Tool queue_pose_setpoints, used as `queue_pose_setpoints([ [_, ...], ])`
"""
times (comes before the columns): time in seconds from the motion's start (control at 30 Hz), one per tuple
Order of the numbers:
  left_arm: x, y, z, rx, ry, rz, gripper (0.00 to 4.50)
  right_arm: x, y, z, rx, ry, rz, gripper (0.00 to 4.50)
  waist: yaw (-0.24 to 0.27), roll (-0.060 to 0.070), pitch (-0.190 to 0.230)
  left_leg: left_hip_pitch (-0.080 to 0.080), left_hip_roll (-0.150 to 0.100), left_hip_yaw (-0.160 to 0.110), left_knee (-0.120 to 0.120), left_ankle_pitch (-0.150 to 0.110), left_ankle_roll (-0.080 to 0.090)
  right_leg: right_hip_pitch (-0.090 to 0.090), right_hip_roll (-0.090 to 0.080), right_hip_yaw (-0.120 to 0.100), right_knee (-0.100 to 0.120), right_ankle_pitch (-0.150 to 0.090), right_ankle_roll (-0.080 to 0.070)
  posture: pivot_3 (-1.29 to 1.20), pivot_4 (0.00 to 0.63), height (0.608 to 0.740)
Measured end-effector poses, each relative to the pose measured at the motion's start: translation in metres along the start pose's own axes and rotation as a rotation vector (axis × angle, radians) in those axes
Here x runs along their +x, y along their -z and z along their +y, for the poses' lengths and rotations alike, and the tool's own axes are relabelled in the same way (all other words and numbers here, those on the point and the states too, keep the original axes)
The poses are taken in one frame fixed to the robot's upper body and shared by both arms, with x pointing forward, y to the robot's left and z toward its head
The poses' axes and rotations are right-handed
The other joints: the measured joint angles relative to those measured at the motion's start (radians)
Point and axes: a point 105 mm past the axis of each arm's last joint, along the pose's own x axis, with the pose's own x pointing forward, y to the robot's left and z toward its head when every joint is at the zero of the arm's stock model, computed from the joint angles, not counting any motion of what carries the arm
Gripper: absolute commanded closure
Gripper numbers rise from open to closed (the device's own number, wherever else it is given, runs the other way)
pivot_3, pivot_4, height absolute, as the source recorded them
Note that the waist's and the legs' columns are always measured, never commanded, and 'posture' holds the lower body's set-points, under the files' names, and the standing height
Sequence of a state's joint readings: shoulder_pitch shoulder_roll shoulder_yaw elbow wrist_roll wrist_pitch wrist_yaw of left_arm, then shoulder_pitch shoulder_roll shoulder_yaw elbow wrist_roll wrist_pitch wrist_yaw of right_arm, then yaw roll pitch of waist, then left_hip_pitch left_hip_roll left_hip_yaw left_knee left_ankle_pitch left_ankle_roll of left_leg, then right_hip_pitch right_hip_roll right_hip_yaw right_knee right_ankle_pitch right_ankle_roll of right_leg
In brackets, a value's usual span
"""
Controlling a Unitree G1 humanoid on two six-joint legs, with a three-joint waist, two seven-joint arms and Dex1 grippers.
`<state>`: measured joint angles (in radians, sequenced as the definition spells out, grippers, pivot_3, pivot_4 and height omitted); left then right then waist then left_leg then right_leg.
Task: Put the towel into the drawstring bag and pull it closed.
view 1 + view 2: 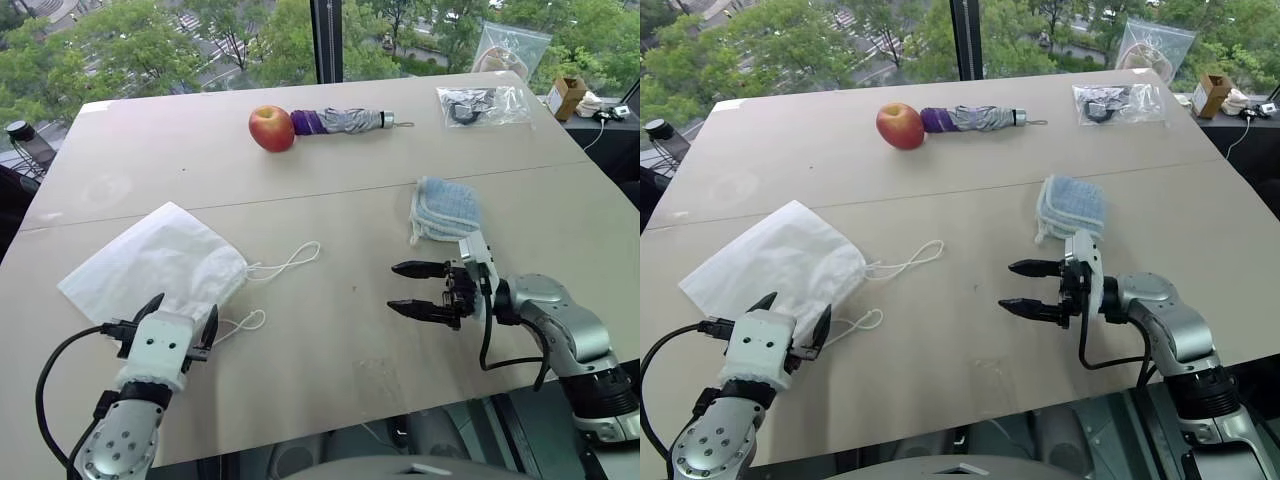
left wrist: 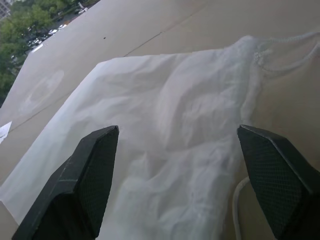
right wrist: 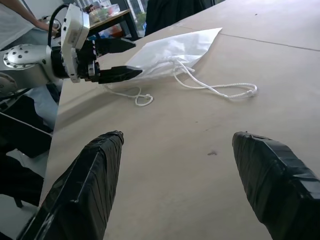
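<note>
- Beige table (image 1: 330,330) carries the drawstring bag (image 1: 155,262) at lower left, long axis running toward upper left, cords trailing right
- Left gripper (image 1: 180,325) stands wide and empty, just at the bag's near end
- Right gripper (image 1: 420,290), wide and empty, is the nearer one to the towel (image 1: 447,208), just above it in frame

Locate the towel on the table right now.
In the left eye view the towel lies on the table's right side, just beyond the open right gripper, with the umbrella farther back.
</note>
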<state>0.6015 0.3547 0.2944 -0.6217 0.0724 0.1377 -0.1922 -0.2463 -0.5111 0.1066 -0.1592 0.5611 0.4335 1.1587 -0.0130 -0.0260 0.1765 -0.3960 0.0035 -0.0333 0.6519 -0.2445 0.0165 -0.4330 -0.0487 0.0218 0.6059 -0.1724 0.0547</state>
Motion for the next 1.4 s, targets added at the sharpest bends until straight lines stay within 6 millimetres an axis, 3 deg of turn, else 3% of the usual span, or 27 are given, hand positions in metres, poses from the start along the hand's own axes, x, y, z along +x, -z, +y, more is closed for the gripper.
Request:
queue_pose_setpoints([
  [0.37,-0.015,0.009,-0.009,0.117,-0.066,-0.038,0.62,0.0,0.001,-0.001,-0.004,0.003,0.009,0.78,0.0,0.0,0.0,0.0,0.0,0.0,0.001,0.0,0.0,0.0,0.0,0.0,0.0,0.0,0.0,0.0,0.15,0.74],
  [0.7,0.0,0.003,-0.014,0.084,-0.113,-0.049,0.62,0.0,0.0,-0.001,-0.008,-0.003,0.014,0.78,0.0,0.0,0.0,0.0,0.0,0.0,0.001,0.0,0.0,0.0,0.0,0.0,0.002,0.0,0.0,0.0,0.15,0.74],
  [1.07,0.002,0.01,0.007,0.081,-0.192,0.012,0.62,0.0,0.001,-0.003,-0.011,0.011,0.016,0.78,0.0,-0.001,-0.001,0.001,0.0,0.0,0.002,0.0,0.0,0.0,0.001,0.0,0.002,0.0,0.0,0.0,0.15,0.74],
  [1.3,0.001,0.007,0.012,0.095,-0.215,-0.013,0.62,0.001,0.002,-0.004,-0.013,0.018,0.02,0.78,0.0,-0.001,-0.001,0.001,0.0,0.0,0.002,0.0,0.0,0.0,0.001,0.0,0.003,0.0,0.0,0.0,0.15,0.74],
  [1.4,0.002,0.016,0.011,0.091,-0.196,0.007,0.62,0.002,0.003,-0.004,-0.019,0.018,0.02,0.78,0.0,0.0,-0.001,0.001,0.0,0.0,0.002,0.0,0.0,0.0,0.001,0.0,0.003,0.0,0.0,0.0,0.15,0.74],
])
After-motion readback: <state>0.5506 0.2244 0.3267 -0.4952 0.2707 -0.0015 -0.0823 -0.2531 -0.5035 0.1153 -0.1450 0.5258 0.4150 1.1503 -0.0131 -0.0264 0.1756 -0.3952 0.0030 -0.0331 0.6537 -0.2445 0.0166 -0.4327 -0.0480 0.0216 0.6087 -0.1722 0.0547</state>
